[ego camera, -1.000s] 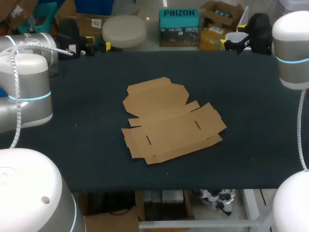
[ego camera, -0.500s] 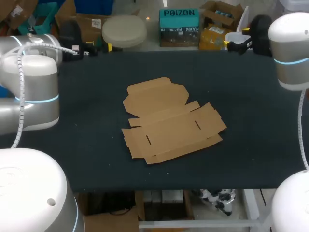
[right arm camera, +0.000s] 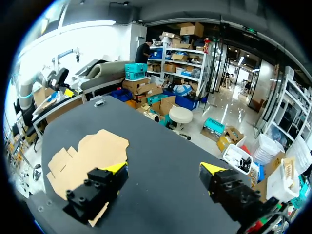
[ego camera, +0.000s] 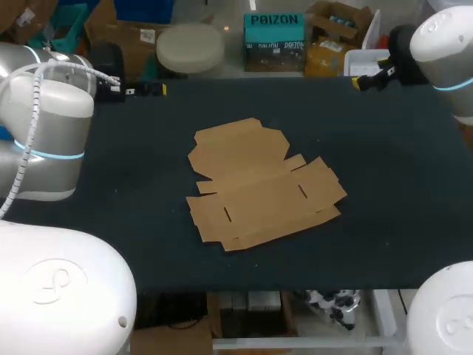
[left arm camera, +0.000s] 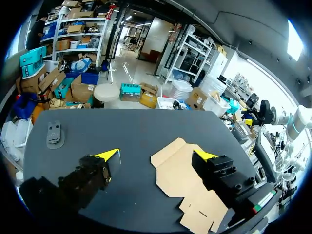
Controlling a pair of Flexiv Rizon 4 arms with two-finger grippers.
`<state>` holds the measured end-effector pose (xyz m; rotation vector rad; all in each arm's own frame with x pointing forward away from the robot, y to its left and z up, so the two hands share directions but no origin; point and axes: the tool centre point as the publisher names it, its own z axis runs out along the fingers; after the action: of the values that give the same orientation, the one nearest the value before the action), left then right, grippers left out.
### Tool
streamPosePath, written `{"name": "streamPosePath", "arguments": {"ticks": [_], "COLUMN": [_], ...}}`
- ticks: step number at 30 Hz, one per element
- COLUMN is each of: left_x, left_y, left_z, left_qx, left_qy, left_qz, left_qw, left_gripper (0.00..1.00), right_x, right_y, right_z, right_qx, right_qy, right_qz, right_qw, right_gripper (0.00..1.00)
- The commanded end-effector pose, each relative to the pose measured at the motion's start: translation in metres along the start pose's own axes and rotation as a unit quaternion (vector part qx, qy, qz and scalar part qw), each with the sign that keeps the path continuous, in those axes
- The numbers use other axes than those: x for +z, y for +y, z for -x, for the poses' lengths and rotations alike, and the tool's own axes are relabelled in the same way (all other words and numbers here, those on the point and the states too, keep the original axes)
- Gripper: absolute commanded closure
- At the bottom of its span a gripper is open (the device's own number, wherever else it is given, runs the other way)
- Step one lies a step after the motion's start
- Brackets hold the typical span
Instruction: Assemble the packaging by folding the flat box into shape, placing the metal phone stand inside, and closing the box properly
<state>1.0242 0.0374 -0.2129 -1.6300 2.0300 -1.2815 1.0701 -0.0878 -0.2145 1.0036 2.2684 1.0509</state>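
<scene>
The flat brown cardboard box (ego camera: 259, 185) lies unfolded in the middle of the dark table. It also shows ahead of my left gripper (left arm camera: 190, 180) and beside my right gripper (right arm camera: 87, 156). My left gripper (ego camera: 148, 89) hangs over the far left edge of the table, open and empty (left arm camera: 158, 155). At the far right edge my right gripper (ego camera: 369, 76) is open too, holding nothing (right arm camera: 165, 168). A small grey metal piece (left arm camera: 54, 135), apparently the phone stand, rests near the table's far left corner. In the head view my left arm hides it.
The table (ego camera: 384, 222) carries only the box and the grey piece. My left arm's large joints (ego camera: 44, 111) stand over the left side, and my right arm's joint (ego camera: 443, 37) over the far right corner.
Both arms have swung: my left gripper slid a little right along the far edge, and my right gripper sank a little. The box has not moved.
</scene>
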Motion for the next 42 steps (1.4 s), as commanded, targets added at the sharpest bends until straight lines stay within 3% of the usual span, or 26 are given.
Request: {"name": "streamPosePath", "arguments": {"ticks": [1, 16, 21, 28, 32, 35, 42], "left_x": [-0.003, -0.003, -0.011, -0.025, -0.03, -0.036, -0.042], "left_y": [-0.005, -0.005, 0.004, 0.034, 0.056, 0.074, 0.099], "left_z": [-0.005, -0.005, -0.017, -0.032, -0.036, -0.038, -0.044], "left_qx": [-0.001, -0.001, -0.002, -0.039, -0.086, -0.111, -0.141], "left_qy": [-0.009, -0.009, -0.043, -0.078, -0.083, -0.085, -0.069], "left_qz": [0.116, 0.116, 0.162, 0.217, 0.25, 0.251, 0.274], "left_qw": [0.993, 0.993, 0.986, 0.972, 0.961, 0.958, 0.949], "left_gripper": [0.0, 0.0, 0.0, 0.0, 0.0, 0.0, 0.0], "right_x": [-0.006, -0.006, -0.01, -0.016, -0.019, -0.021, -0.03], "right_y": [0.006, 0.006, 0.001, -0.018, -0.035, -0.047, -0.069], "right_z": [0.001, 0.001, 0.005, -0.009, -0.021, -0.028, -0.039], "right_qx": [0.002, 0.002, 0.02, 0.032, 0.048, 0.06, 0.088], "right_qy": [0.003, 0.003, 0.04, 0.076, 0.104, 0.117, 0.144], "right_qz": [-0.162, -0.162, -0.196, -0.277, -0.298, -0.307, -0.328], "right_qw": [0.987, 0.987, 0.98, 0.957, 0.948, 0.943, 0.93], "right_gripper": [0.0, 0.0, 0.0, 0.0, 0.0, 0.0, 0.0]}}
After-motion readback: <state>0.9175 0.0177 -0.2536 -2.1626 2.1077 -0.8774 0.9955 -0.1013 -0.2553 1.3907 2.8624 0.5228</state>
